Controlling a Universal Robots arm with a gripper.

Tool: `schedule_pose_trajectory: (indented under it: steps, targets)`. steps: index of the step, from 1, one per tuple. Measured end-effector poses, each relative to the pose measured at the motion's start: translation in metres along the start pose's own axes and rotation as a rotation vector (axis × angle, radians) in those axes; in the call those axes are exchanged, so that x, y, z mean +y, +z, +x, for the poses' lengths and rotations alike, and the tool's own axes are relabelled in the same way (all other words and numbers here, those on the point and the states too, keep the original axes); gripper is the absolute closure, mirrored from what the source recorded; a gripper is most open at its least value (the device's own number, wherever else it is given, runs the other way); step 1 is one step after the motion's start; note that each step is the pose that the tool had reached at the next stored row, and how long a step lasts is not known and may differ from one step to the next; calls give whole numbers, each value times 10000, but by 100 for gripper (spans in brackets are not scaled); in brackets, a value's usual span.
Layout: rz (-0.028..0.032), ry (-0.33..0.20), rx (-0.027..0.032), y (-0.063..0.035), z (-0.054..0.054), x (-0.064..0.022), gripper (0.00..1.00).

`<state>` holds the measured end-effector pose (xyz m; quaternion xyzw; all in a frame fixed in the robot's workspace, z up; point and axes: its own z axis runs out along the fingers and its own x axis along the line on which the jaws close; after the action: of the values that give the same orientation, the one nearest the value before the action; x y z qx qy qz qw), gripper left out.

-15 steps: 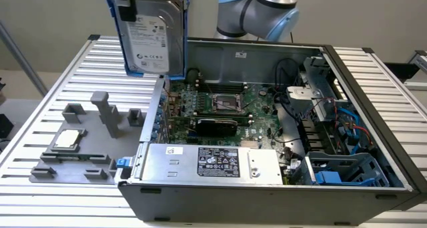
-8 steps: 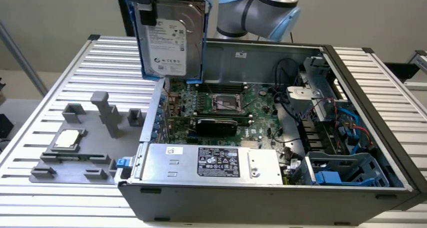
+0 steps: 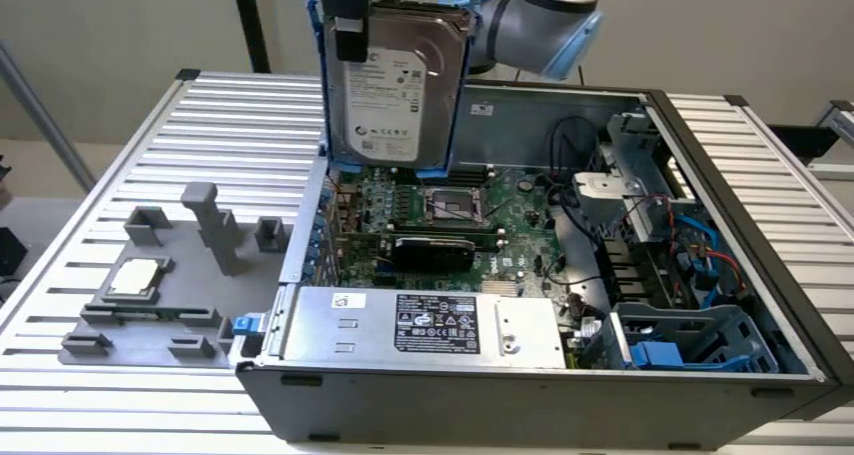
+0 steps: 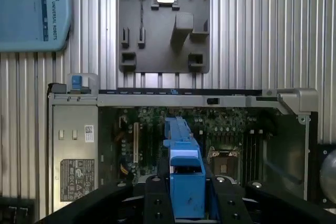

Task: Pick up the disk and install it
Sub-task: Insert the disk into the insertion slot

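Hanging over PC case [image 3: 534, 405], disk [image 3: 400, 85] upright, long axis vert., tool [image 4: 186, 199] clamped on it

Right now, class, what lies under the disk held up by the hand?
Held upright in the hand, the disk hangs above the open computer case. Under it lies the green motherboard with its CPU socket. In the exterior view the disk hides the board's far edge.

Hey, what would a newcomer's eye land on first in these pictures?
The disk, silver in a blue carrier, hangs upright in the pincer above the open computer case. At the exterior view's left, a grey fixture holds a small silver chip.
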<state>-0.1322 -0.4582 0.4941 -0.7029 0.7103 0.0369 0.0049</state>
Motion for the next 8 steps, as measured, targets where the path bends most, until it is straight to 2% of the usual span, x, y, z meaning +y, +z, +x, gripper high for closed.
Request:
schedule_pose_trajectory:
  steps: [8]
  targets:
    - [1, 2, -2, -23, 124, -365, 100]
